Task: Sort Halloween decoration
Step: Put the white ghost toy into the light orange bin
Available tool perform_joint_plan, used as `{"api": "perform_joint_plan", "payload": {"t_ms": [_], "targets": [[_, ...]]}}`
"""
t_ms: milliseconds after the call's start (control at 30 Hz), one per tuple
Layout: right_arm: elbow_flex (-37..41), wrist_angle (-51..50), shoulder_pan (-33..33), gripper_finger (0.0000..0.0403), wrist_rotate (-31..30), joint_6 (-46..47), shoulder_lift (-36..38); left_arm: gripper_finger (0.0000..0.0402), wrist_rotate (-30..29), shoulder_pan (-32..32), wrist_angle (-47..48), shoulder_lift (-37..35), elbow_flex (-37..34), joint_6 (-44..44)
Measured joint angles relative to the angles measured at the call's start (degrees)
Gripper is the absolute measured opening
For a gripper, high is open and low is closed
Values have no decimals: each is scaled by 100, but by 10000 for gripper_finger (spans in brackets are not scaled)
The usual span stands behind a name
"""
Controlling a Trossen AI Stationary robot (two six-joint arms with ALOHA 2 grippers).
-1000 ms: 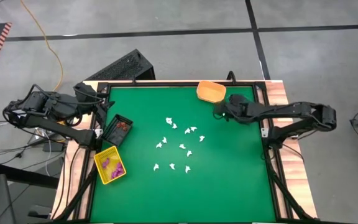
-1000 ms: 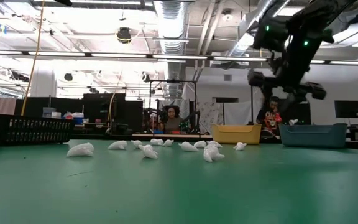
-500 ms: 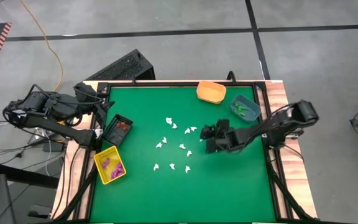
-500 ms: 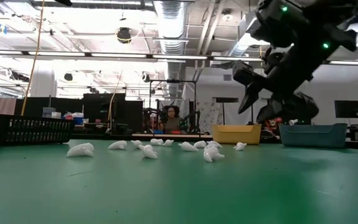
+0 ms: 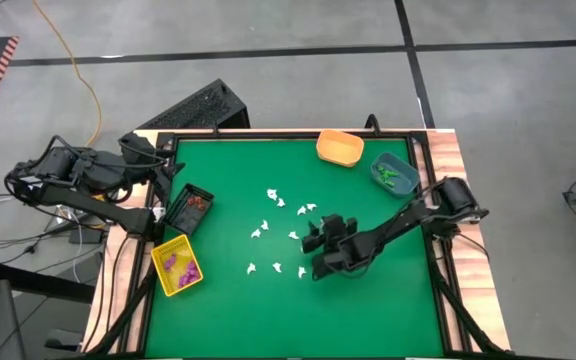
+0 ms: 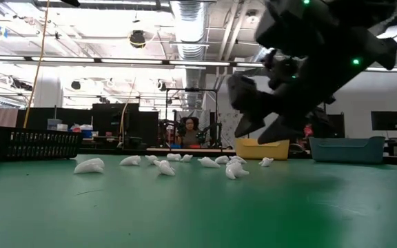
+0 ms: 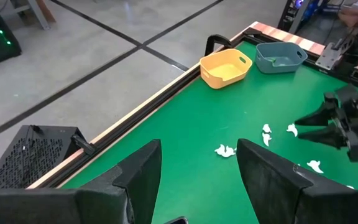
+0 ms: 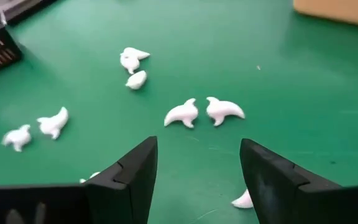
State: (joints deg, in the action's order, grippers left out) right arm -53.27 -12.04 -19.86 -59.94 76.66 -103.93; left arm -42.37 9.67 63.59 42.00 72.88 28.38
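Observation:
Several small white Halloween decoration pieces (image 5: 280, 234) lie loose on the green table's middle; they also show in the low view (image 6: 164, 166) and the right wrist view (image 8: 194, 112). My right gripper (image 5: 312, 254) hangs open just above the table at the right side of this scatter, fingers slanting down toward the pieces (image 8: 197, 168), with nothing between them. My left gripper (image 7: 197, 168) stands open and high over the table's left edge (image 5: 164, 168), with nothing between its fingers. Purple pieces lie in the yellow bin (image 5: 159, 262), reddish ones in the black bin (image 5: 180, 219), green ones in the blue bin (image 5: 379, 166).
An orange bin (image 5: 324, 150) stands at the far edge next to the blue bin. A black crate (image 5: 194, 108) sits on the floor beyond the far left corner. A raised dark frame (image 5: 431, 240) borders the table. Bare green surface lies toward the near edge.
My right gripper has swung from the far right corner by the orange and blue bins toward the table's middle and near side, sinking and rolling, and stays open. It now hangs by the white pieces. The blue bin, hidden under the arm before, shows now.

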Motion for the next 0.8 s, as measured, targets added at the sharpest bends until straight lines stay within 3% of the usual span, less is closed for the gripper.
{"api": "perform_joint_plan", "payload": {"t_ms": [300, 467, 600, 800], "targets": [[-453, -1568, -178, 223, -549, 1620, -423, 199, 107, -2, 32, 0, -2, 17], [-457, -1269, -268, 223, -987, 1199, -421, 199, 104, -1, 192, 0, -2, 9], [-459, -826, -240, 223, -957, 637, -421, 199, 96, -2, 255, 0, -2, -5], [-449, -1189, -142, 223, -933, 891, -438, 199, 72, 0, 256, 0, -2, -2]]}}
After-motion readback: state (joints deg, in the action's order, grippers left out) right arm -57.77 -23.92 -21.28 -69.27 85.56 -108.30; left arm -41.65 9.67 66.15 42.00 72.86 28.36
